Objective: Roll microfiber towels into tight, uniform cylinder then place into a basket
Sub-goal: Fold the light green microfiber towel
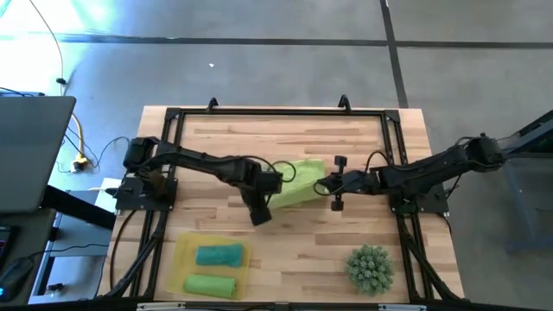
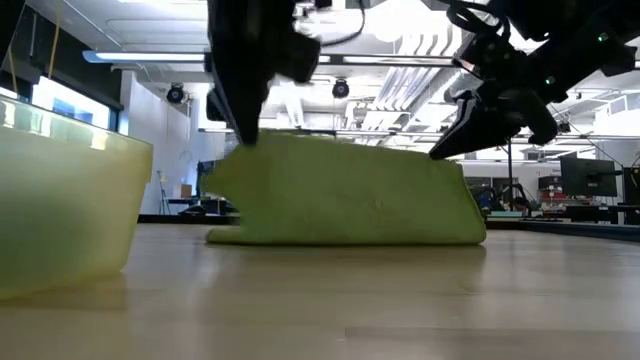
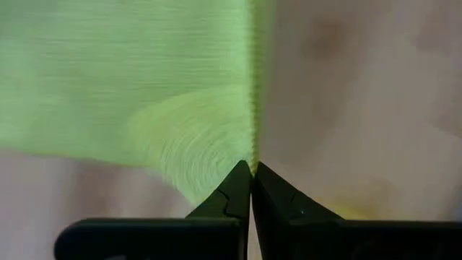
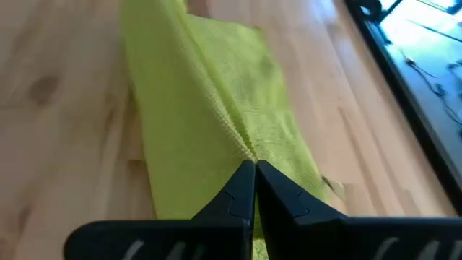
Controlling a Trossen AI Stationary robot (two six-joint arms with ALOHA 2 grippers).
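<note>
While the basket (image 1: 177,275) is sitting at seven o'clock with two rolled towels, we are pinching the green towel (image 1: 298,183) at table centre: left gripper (image 1: 270,183) clenched on its nine-o'clock edge, right gripper (image 1: 322,186) on its three-o'clock edge, bare wood lying all around

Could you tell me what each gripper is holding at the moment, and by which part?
Both hold the green towel by its raised edge: the left gripper is pinched on one end, the right gripper on the other.
</note>
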